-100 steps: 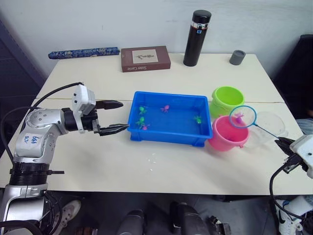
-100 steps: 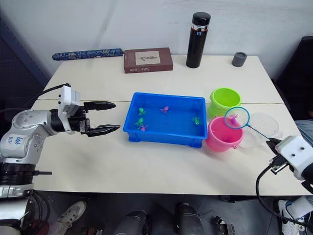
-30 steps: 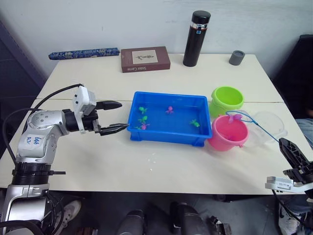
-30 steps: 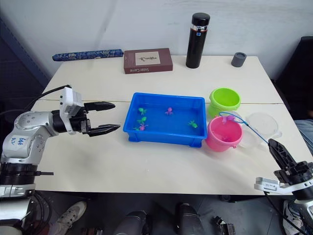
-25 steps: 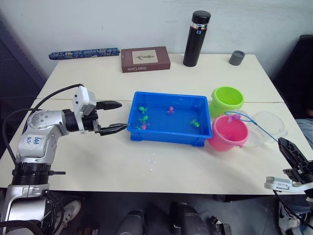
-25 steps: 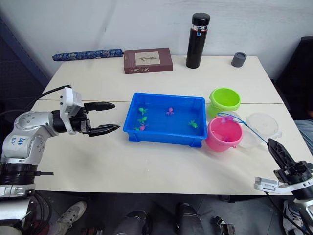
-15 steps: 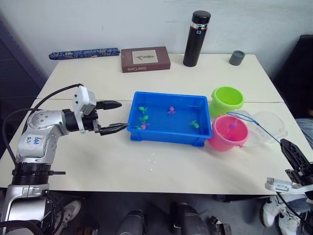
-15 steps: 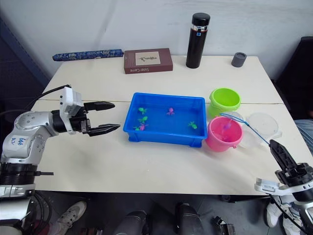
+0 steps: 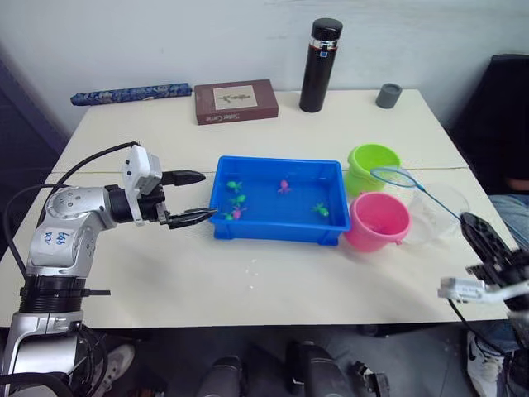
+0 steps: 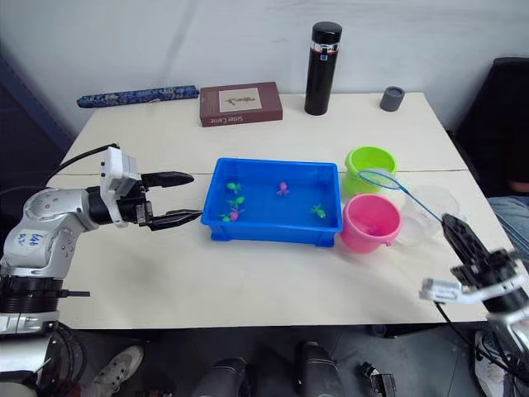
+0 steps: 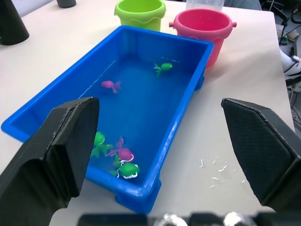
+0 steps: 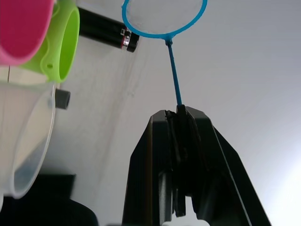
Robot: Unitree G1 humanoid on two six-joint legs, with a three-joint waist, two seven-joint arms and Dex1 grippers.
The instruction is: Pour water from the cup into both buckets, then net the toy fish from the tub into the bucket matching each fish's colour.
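Hardly any writing is showing clearly enough to read. The flat brown rectangular box (image 9: pixel 235 101) lying in the upper middle of the head view is carrying a pale picture panel and a line of light lettering along its front edge, too small to make out. The tall black cylindrical flask (image 9: pixel 320 64) at the top is wearing a small blue label below its silver band, also illegible.

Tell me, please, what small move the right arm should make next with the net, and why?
Probably swing the net left and down toward the tub. The right gripper is shut on its handle, and the net hangs above the pink bucket with no fish showing in its mesh, while pink and green fish still float in the tub.
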